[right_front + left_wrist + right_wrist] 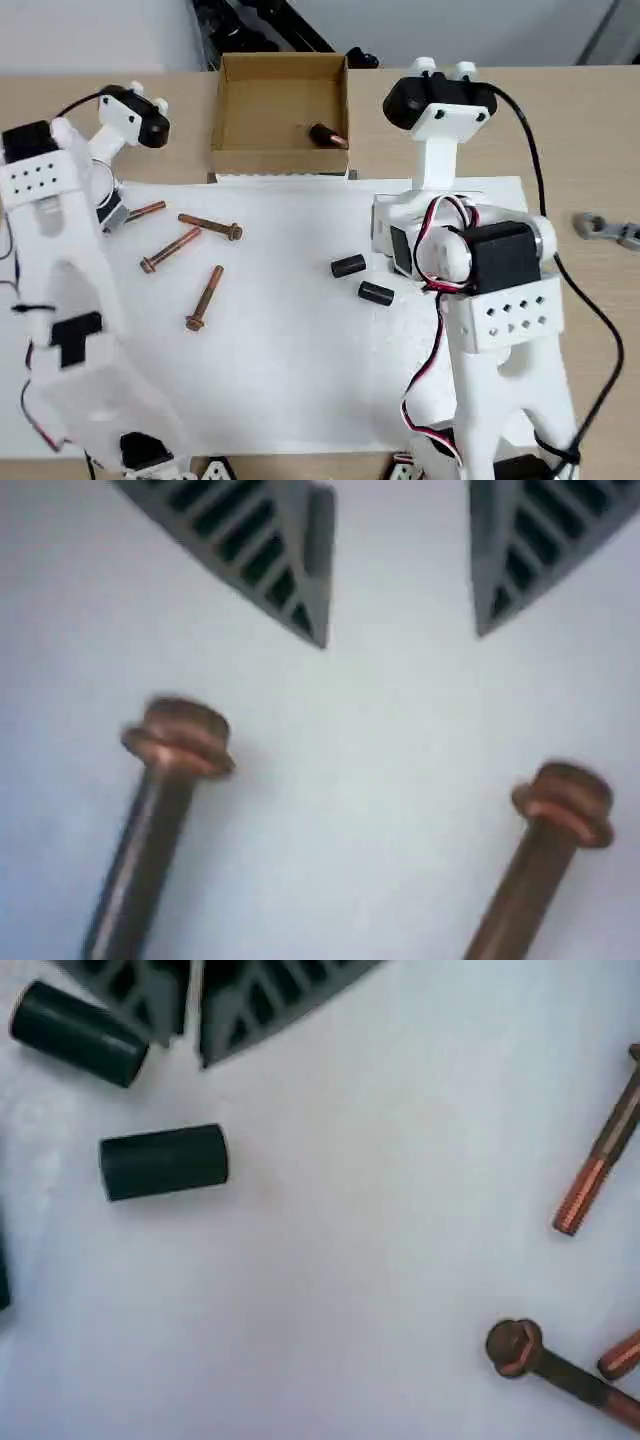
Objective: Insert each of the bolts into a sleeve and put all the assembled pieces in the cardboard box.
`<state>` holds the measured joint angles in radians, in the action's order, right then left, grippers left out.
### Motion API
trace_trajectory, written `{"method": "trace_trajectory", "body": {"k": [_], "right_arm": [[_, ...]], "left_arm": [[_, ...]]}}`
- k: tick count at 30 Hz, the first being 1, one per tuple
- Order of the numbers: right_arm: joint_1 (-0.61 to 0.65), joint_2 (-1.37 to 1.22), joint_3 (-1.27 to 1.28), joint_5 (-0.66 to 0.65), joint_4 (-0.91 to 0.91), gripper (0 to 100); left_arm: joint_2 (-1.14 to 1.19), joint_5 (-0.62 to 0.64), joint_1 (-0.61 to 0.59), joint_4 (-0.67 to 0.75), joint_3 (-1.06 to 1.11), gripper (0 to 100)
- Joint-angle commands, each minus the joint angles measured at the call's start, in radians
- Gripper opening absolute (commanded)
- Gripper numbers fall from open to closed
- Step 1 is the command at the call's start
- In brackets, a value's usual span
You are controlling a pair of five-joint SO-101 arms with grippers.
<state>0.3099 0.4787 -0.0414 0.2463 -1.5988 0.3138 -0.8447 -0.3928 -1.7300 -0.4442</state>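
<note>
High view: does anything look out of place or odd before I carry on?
Nothing looks spilled or damaged. One mismatch: four loose bolts lie on the white mat, but I count two loose sleeves; more may be hidden under the right arm. A metal tool lies off the mat on the table.

Robotics lab bench — wooden table (580, 120), white mat (290, 370), stray metal tool (605, 229)

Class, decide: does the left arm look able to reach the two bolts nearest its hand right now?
Likely yes: the open left hand faces both bolts with only bare sheet between.
</note>
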Motion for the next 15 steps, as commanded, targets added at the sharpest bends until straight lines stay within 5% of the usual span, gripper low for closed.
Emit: {"method": "trace_trajectory", "body": {"k": [1,9,15], "right_arm": [[0.008,0.027,-0.003,0.011,0.012,0.5],[0.008,0.025,-0.003,0.011,0.01,0.5],[0.008,0.027,-0.003,0.008,0.007,0.5]], "left_arm": [[-0.144,-0.058,0.012,-0.025,0.051,9],[0.031,-0.253,0.003,-0.012,-0.067,9],[0.241,-0.265,-0.015,-0.025,-0.292,11]]}}
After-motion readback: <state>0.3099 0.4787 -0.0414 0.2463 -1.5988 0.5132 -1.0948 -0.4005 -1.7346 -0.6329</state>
